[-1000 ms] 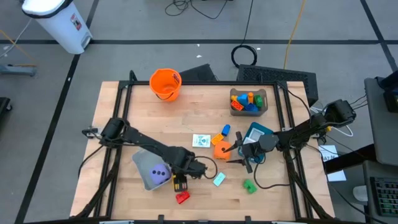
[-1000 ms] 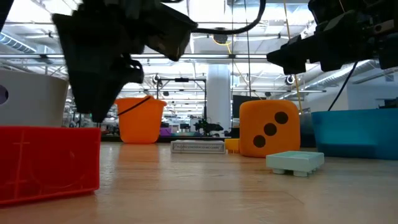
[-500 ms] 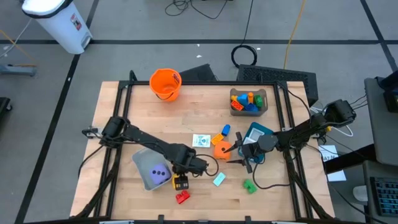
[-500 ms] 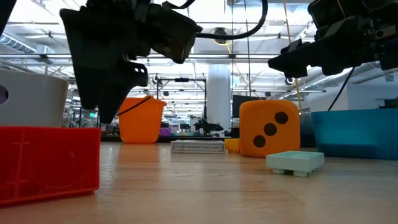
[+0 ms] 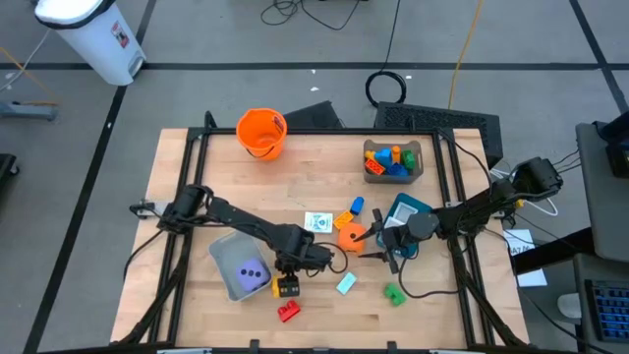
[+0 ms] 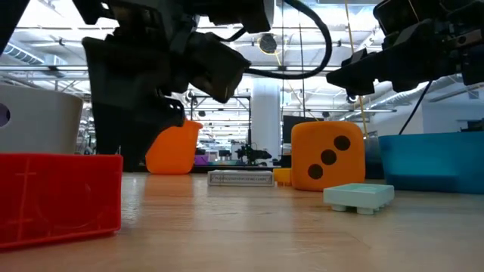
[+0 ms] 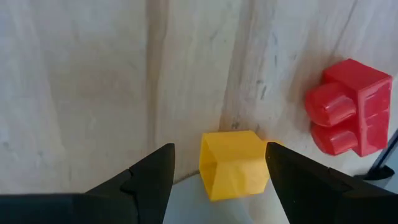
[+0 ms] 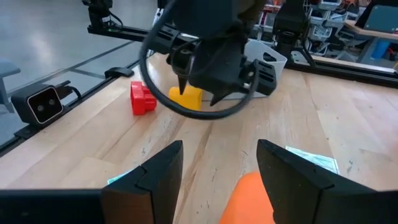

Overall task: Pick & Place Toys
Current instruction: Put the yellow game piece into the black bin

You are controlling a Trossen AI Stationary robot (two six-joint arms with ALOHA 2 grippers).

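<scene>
A yellow block [image 7: 233,167] lies on the wooden table beside the grey bin [image 5: 228,258] that holds a purple die [image 5: 250,274]. My left gripper [image 7: 219,149] points steeply down over the block, open, with one finger on either side of it. A red block [image 5: 288,312] lies just nearer the table's front edge. An orange dotted die [image 6: 325,155] stands on the table at mid-right. My right gripper [image 5: 371,243] hovers level above it, open, touching nothing. A white card [image 5: 316,222] lies flat near the middle. My left gripper stands astride the yellow block's top end [image 7: 229,142] from above. A clear gap shows beside one finger [image 7: 155,171]. The other finger [image 7: 292,174] lines up with the block's edge, and I cannot tell whether it touches. The block rests on the table.
An orange bucket [image 5: 260,131] stands at the far left, and a grey bin of blocks [image 5: 393,160] at the far right. A teal bin [image 5: 407,209] sits at the right edge. Pale teal [image 5: 346,284], green [image 5: 393,293] and blue [image 5: 356,205] blocks lie scattered around the die.
My left gripper has sunk toward the table and drifted a little toward the table's right. In the low view it now hides part of the orange bucket. The yellow and red blocks lie where they were.
</scene>
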